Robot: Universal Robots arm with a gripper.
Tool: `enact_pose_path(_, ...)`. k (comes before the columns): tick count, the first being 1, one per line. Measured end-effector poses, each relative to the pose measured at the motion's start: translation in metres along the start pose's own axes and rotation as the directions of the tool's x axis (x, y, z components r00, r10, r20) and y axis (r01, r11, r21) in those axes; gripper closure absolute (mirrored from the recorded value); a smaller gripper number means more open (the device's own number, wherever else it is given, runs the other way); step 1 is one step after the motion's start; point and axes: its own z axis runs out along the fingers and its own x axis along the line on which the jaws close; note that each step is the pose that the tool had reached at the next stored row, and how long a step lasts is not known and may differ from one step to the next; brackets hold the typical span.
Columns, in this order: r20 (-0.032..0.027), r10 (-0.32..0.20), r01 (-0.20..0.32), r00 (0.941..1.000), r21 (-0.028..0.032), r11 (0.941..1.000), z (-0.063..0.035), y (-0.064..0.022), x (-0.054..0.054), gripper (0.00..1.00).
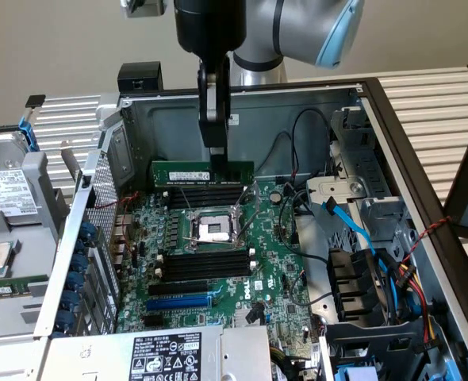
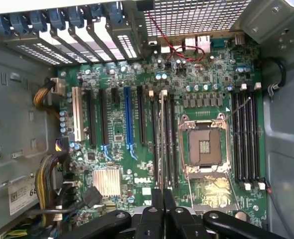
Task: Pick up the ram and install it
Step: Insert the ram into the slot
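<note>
The ram [image 1: 178,172] is a long green stick with a white label. It hangs level above the motherboard [image 1: 278,278], running the same way as the black memory slots [image 1: 206,263]. My gripper [image 1: 217,168] reaches straight down from the arm and is shut on the stick near its middle. In the wrist view the ram [image 2: 163,134] appears edge-on. It runs out from my gripper [image 2: 163,198] along the bank of slots [image 2: 171,144] beside the open CPU socket [image 2: 205,147]. I cannot tell whether its edge touches a slot.
The open computer case walls [image 1: 297,107] ring the board. A blue expansion slot [image 1: 182,302] lies nearer the camera. A blue cable [image 1: 349,226] and a wire bundle [image 1: 393,282] crowd the exterior view's right. A hard drive [image 1: 8,190] sits outside at that view's left.
</note>
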Motion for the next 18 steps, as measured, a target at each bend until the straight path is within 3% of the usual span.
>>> enact_pose_path(12,0.0012,0.002,-0.002,1.0000,-0.0003,1.0000,0.0214,0.0026,-0.003,0.88)
enact_pose_path(14,0.0065,0.002,-0.002,1.0000,-0.0009,1.0000,0.0234,0.0027,-0.005,0.88)
enact_pose_path(17,0.0269,0.001,-0.001,0.9996,-0.0029,1.0000,0.0251,0.0028,-0.007,0.88)
enact_pose_path(18,0.0296,0.000,0.000,0.9996,-0.0030,1.0000,0.0264,0.0028,-0.007,0.88)
